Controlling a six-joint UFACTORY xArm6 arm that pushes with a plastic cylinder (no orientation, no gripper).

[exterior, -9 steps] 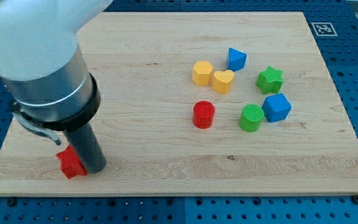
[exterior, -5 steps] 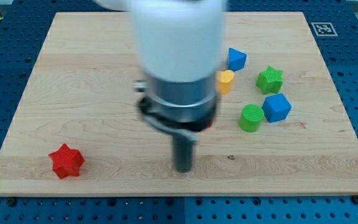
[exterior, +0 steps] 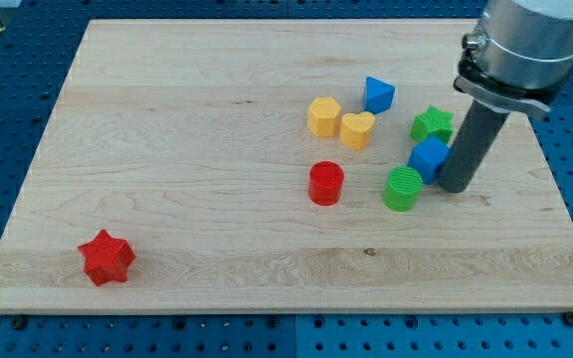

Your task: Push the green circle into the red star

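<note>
The green circle [exterior: 402,189] lies right of the board's middle. The red star [exterior: 106,258] lies far away at the board's lower left. My tip [exterior: 455,186] rests on the board just right of the green circle, against the blue cube [exterior: 429,158], which touches the green circle's upper right. The rod rises toward the view's top right.
A red circle [exterior: 325,183] lies left of the green circle. A yellow hexagon [exterior: 323,116] and yellow heart [exterior: 356,129] sit above it. A blue triangle [exterior: 378,94] and a green star [exterior: 432,124] lie further up. The wooden board [exterior: 217,169] sits on a blue perforated table.
My tip has swept from beside the red star at lower left, across the board's bottom middle, to the right of the green circle. The blue cube has shifted slightly up-left.
</note>
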